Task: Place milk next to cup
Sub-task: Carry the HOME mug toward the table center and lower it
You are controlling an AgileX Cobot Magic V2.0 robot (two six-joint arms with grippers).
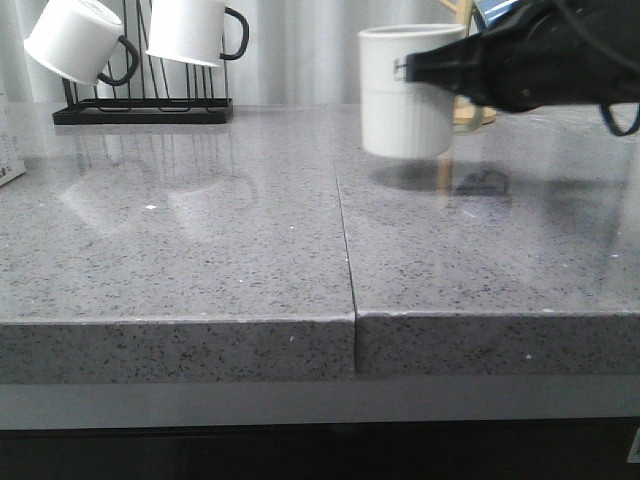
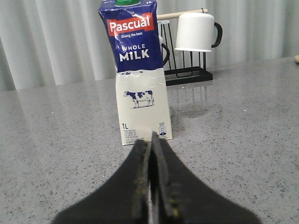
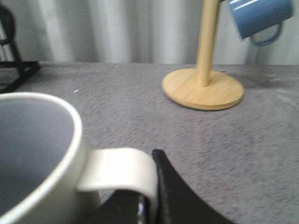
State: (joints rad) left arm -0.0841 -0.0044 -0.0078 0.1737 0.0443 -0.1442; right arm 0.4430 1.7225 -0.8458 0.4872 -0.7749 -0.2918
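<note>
Pinching cup point(image 1: 405, 92) handle: right claw point(image 3: 148, 205), cup lifted | left claw point(image 2: 150, 154) pressed together, near milk point(image 2: 137, 70)

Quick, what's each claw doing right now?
Left gripper: shut, empty, facing the milk.
Right gripper: shut on the cup handle, cup lifted off the table.

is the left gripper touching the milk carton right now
Apart. In the left wrist view the left gripper is shut, and its tips are in the air in front of the milk carton.
</note>
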